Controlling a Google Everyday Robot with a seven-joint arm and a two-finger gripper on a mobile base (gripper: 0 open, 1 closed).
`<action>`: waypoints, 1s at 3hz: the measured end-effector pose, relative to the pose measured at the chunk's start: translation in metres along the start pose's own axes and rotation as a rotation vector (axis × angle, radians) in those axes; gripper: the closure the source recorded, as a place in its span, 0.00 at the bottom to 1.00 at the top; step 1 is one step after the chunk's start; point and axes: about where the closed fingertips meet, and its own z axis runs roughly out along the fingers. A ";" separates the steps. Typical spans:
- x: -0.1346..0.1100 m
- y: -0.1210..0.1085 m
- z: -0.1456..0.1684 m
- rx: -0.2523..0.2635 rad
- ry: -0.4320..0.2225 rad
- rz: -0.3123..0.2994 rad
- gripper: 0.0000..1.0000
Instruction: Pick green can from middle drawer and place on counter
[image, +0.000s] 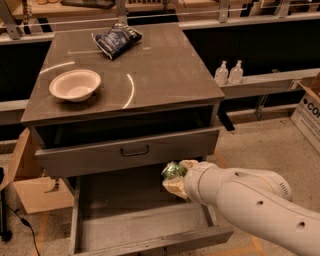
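Green can (173, 170) is clamped between the fingers (173, 187) of your gripper (177, 176), which hangs clear above the right rear of the middle drawer (120, 220) floor. Judged step: lift-out, with placing on the counter (165, 75) surface not yet done. Your next move calls for a rise, then a reach forward. Note the upper drawer front (100, 155) just beyond the fingers. Open surface lies above them; the white bowl (75, 85) and snack bag (116, 39) sit up-left.
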 end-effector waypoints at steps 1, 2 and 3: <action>-0.036 -0.034 -0.029 0.112 -0.090 -0.027 1.00; -0.083 -0.080 -0.064 0.225 -0.165 -0.090 1.00; -0.083 -0.080 -0.064 0.225 -0.165 -0.090 1.00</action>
